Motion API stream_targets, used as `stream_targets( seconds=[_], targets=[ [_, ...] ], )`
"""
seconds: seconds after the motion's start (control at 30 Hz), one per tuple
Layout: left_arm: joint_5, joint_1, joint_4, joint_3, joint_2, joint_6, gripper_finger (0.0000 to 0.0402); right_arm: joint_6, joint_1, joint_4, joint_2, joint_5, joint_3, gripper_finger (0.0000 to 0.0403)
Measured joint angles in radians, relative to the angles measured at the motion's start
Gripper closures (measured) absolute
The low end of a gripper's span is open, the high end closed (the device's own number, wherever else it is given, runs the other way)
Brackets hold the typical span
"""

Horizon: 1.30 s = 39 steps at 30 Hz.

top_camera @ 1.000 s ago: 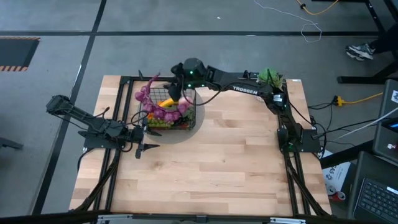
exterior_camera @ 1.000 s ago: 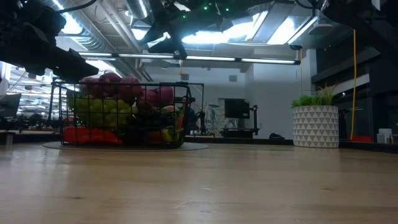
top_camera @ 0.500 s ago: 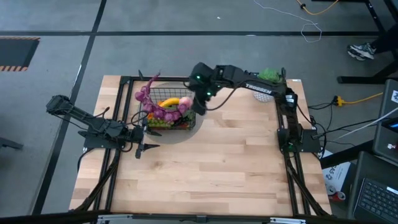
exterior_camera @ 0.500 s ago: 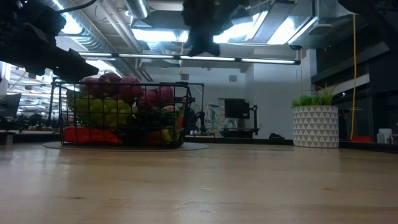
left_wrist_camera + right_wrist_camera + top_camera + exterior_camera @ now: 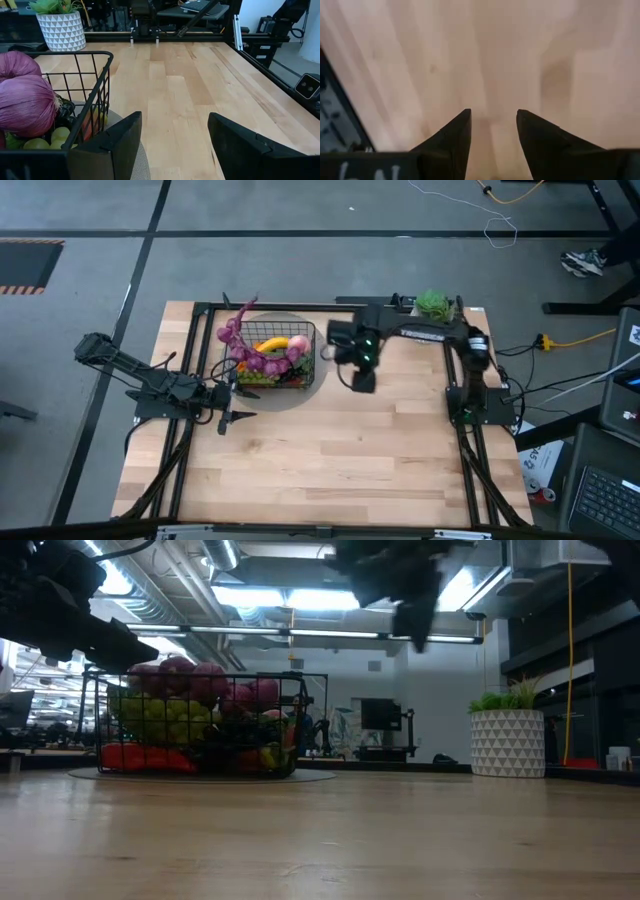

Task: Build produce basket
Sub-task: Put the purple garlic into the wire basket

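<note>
The black wire basket point(image 5: 307, 370) stands at the table's far left on a grey round mat, filled with produce: a purple string of bulbs point(image 5: 240, 330), a yellow banana point(image 5: 270, 343), a pink peach point(image 5: 298, 342) and green grapes point(image 5: 165, 720). My right gripper point(image 5: 360, 378) is open and empty, pointing down over bare wood right of the basket; it shows high up in the low view point(image 5: 415, 610). My left gripper point(image 5: 236, 402) is open and empty, level beside the basket's near left corner point(image 5: 100, 65).
A white patterned pot with a green plant point(image 5: 432, 305) stands at the table's far right corner, and it also shows in the low view point(image 5: 507, 740). Bare wood point(image 5: 340, 450) spreads over the middle and near part of the table. Black frame rails run along both sides.
My right gripper has gone from above the basket toward the table's right edge and a little toward the near edge, and now stands over bare wood. The peach now shows in the basket where the gripper was. My left arm has kept still.
</note>
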Motion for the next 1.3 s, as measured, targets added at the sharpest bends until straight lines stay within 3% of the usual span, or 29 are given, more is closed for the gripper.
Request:
stream_targets(
  seconds=[0.2,0.47,0.6,0.73,0.83,0.93,1.1,1.23,1.3],
  targets=[
    [0.001,0.0,0.0,0.0,0.0,0.0,0.0177,0.04,0.061,0.135,-0.262,-0.007,-0.409,0.0246],
    [0.0,0.0,0.0,0.0,0.0,0.0,0.0177,0.488,0.181,0.554,-0.749,0.0,-0.973,0.0246],
    [0.0,0.0,0.0,0.0,0.0,0.0,0.0177,0.689,0.29,0.828,-0.986,0.119,-1.218,0.0246],
    [0.0,0.0,0.0,0.0,0.0,0.0,0.0177,0.714,0.369,1.187,-1.164,0.31,-1.429,0.0246],
    [0.0,0.0,0.0,0.0,0.0,0.0,0.0177,0.658,0.398,1.39,-1.248,0.388,-1.548,0.0246],
    [0.0,0.0,0.0,0.0,0.0,0.0,0.0177,0.593,0.4,1.442,-1.3,0.399,-1.626,0.0246],
    [0.0,0.0,0.0,0.0,0.0,0.0,0.0177,0.69,0.399,1.608,-1.315,0.458,-1.755,0.0246],
    [0.0,0.0,0.0,0.0,0.0,0.0,0.0177,0.576,0.403,1.767,-1.319,0.485,-1.861,0.0246],
    [0.0,0.0,0.0,0.0,0.0,0.0,0.0177,0.49,0.402,1.926,-1.326,0.511,-1.907,0.0246]
  ],
)
